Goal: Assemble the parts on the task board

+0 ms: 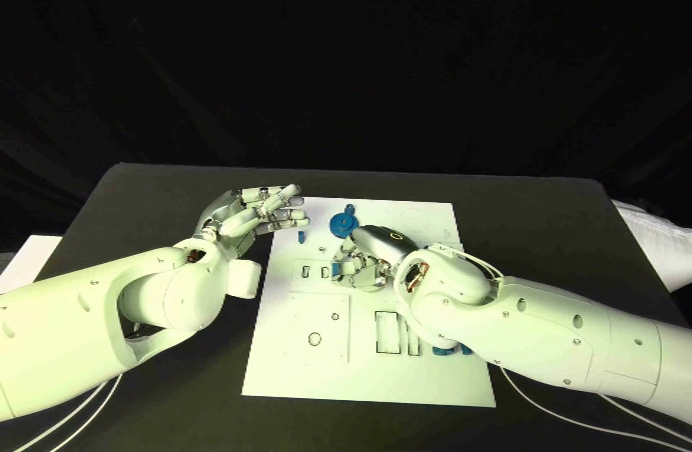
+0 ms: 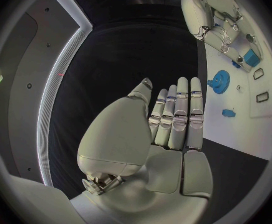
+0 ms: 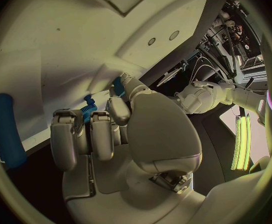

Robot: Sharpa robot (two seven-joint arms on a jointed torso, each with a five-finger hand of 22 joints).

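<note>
One small blue part just beyond curled right-hand fingers.

A black table is standing before a black curtain, which is hanging in soft folds and filling the whole space behind the table. Something white and crumpled is lying just beside the table's right edge, and a pale flat piece is showing at its left edge, lower down.
</note>
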